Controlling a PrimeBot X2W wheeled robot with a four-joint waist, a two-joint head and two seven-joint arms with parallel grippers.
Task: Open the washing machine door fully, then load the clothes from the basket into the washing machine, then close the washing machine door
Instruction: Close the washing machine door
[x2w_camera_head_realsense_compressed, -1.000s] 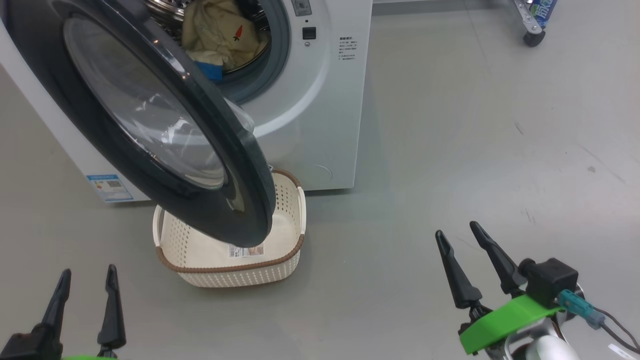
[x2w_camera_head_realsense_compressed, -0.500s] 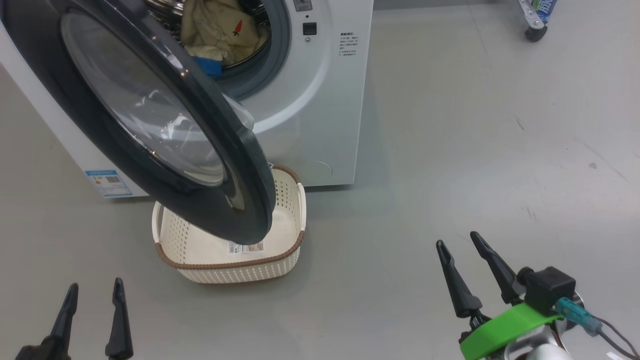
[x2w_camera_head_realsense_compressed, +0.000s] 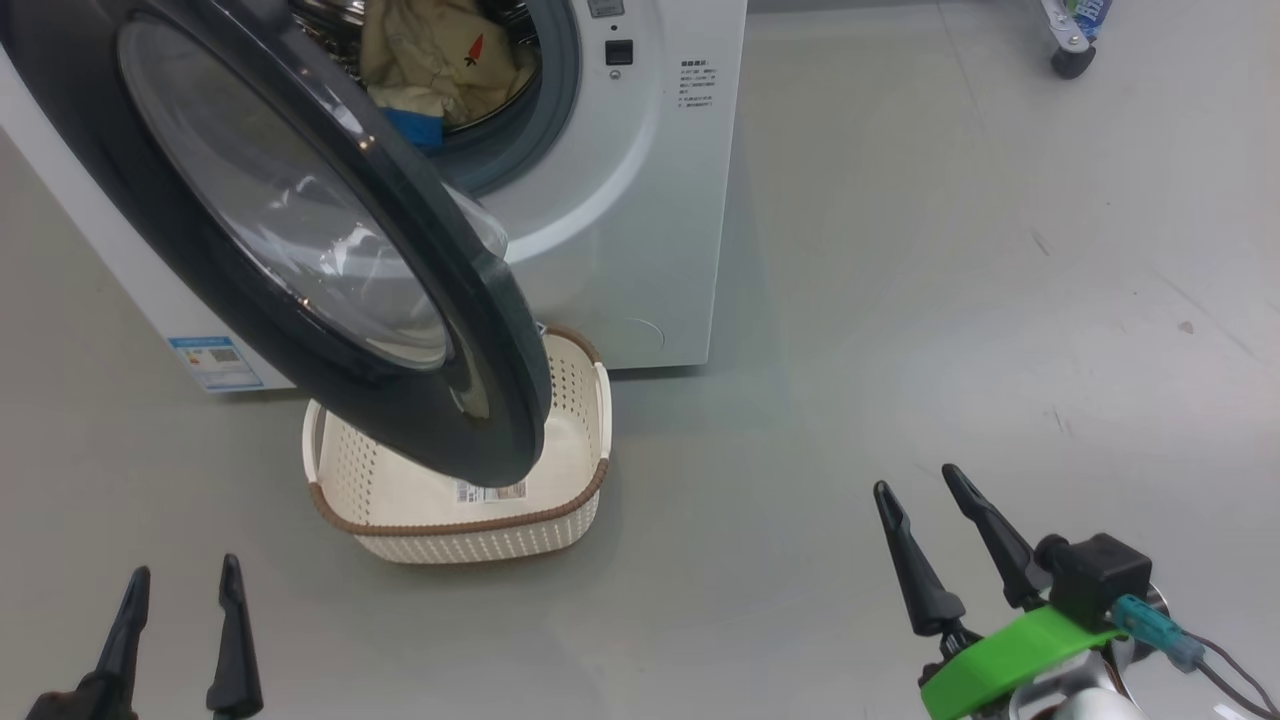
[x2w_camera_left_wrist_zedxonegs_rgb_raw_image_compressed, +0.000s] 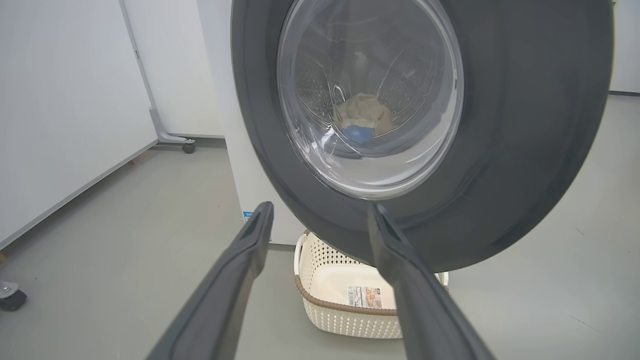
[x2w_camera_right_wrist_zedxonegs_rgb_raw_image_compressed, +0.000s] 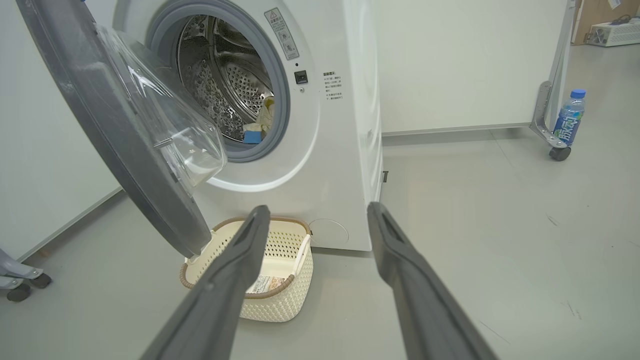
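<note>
The left gripper (x2w_camera_head_realsense_compressed: 185, 565) has its jaws wide open and holds nothing. The right gripper (x2w_camera_head_realsense_compressed: 915, 478) is the same: jaws wide, nothing in them. Both are held high above the floor (x2w_camera_head_realsense_compressed: 900, 250), well apart from each other and from the washer (x2w_camera_head_realsense_compressed: 640, 250). The 2 arms are pulled in near the robot, with the fingers pointing ahead. The left wrist view looks at the outside of the door (x2w_camera_head_realsense_compressed: 290, 240). The right wrist view looks at the washer's front and the basket (x2w_camera_head_realsense_compressed: 480, 530).

I think the arms are back like this so the door has room to swing.

The door is open and sticks out from the washer, hinged on the left. That keeps the round hole free. Its low edge hangs over the basket.

The basket sits on the floor right by the washer, under the hole, so things only go a short way up. It looks empty now, with just a sticker showing.

The clothes (x2w_camera_head_realsense_compressed: 430, 60) are inside the drum (x2w_camera_right_wrist_zedxonegs_rgb_raw_image_compressed: 235, 85), a cream heap with a small carrot and a blue bit.

So loading looks done. Only closing the door seems left, and the left gripper faces it best.
</note>
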